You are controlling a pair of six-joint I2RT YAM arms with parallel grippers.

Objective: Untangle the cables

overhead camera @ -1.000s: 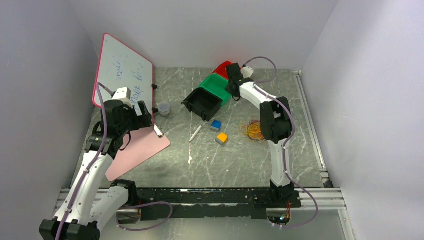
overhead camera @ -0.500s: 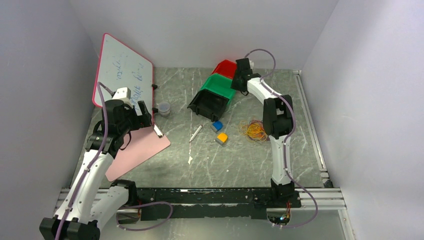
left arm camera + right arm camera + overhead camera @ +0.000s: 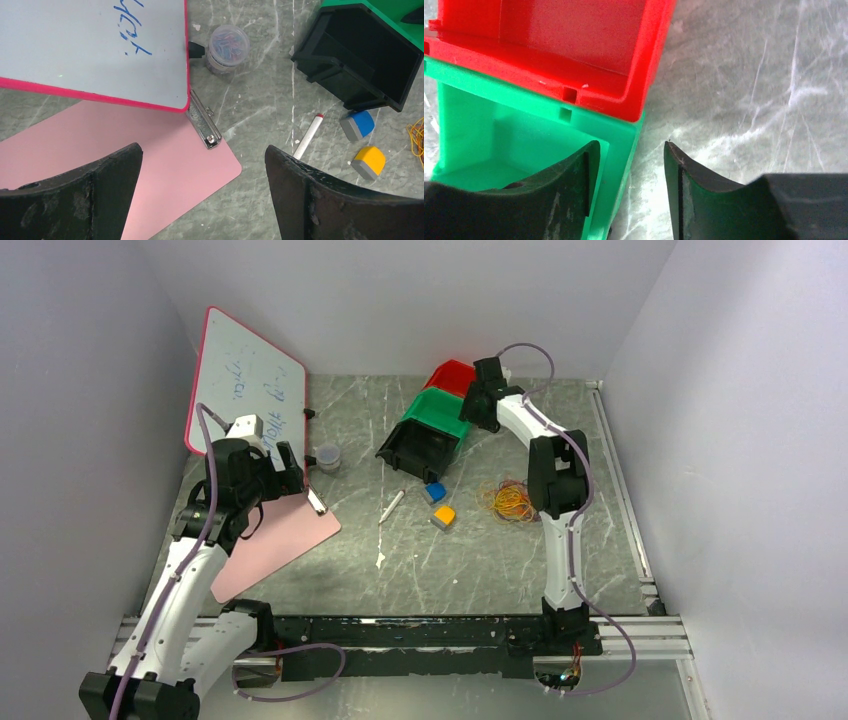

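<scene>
Shifted since a second ago are the black bin (image 3: 420, 448) and the right gripper (image 3: 629, 150), which is now being closed partway astride the green bin (image 3: 619, 135) wall, clamping nothing. The cables (image 3: 510, 502) are being left as one tangled orange-and-red bunch on the table (image 3: 450, 560), so untangling is judged unstarted. The left gripper (image 3: 202, 152) is being held wide open and empty.

A rear bin (image 3: 452, 375), middle bin (image 3: 435, 412) and front bin (image 3: 418, 450) touch in a line at the table's (image 3: 480, 560) back; a block (image 3: 432, 491), a second block (image 3: 444, 516) and a marker (image 3: 391, 507) lie before them, the cables (image 3: 508, 502) to the right, a jar (image 3: 327, 458) to the left, with a whiteboard (image 3: 245, 380) behind a clipboard (image 3: 275, 545) further left
</scene>
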